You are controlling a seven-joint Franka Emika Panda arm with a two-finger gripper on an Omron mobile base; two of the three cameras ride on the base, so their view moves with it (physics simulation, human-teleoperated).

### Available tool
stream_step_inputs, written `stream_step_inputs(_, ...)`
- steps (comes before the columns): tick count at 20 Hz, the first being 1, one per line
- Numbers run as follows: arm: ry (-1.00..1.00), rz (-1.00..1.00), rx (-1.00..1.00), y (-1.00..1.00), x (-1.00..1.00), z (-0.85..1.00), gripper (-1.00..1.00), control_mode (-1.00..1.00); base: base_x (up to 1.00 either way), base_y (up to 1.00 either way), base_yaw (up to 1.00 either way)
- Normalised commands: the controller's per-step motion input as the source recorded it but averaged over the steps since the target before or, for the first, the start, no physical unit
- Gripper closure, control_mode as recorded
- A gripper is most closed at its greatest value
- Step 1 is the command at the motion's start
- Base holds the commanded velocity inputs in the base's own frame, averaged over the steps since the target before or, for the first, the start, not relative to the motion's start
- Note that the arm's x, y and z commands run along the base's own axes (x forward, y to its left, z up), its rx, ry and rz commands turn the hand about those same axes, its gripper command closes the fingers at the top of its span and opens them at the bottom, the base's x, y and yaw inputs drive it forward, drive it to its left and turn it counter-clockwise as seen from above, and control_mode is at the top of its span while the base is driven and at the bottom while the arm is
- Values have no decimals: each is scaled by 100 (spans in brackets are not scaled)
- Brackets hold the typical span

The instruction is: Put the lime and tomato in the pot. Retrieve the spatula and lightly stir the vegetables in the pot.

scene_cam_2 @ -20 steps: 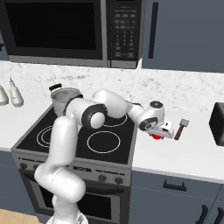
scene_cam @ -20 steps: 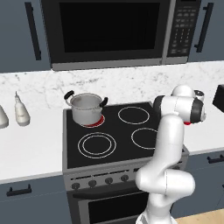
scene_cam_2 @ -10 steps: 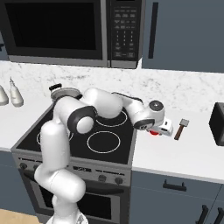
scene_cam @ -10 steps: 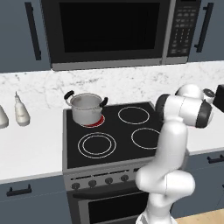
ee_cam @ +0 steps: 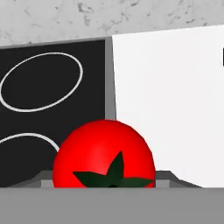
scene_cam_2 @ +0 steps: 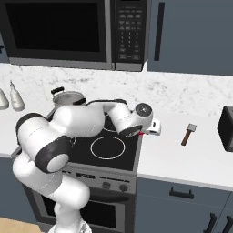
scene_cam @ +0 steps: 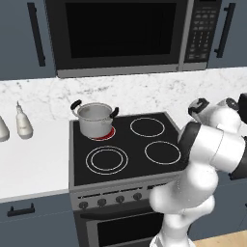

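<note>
In the hand view we see the tomato, a bright red ball with a dark green star-shaped stem, sitting low and centred directly in front of the camera. Behind it the edge of the black stovetop, marked with white burner rings, meets the white bench. The fingertips themselves are hidden, so we cannot tell whether the pincer is clamped on the tomato or stands apart around it.

In the right base view we find the pincer at the right edge of the stovetop, over the seam with the bench, with a sliver of red just beside it on the stove side. The arm reaches across the cooktop to get there. Well to the right of it on the bench lies the spatula, pale head toward the wall and dark handle toward us.

In the left base view we note the pot, a steel vessel with two black handles, upright on the rear left burner, which glows red beneath it. Two white bottles stand on the bench to the left of the stove, below the microwave.
</note>
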Motion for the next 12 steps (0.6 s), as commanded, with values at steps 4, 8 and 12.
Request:
stream_step_inputs(4, -8, 10, 0, 100, -30, 99, 100, -100, 0, 0, 0)
stream_step_inputs(8, -6, 4, 0, 100, -23, 98, 100, -100, 0, 0, 0)
stream_step_inputs(12, -3, 0, 0, 100, -20, 54, 100, -100, 0, 0, 0)
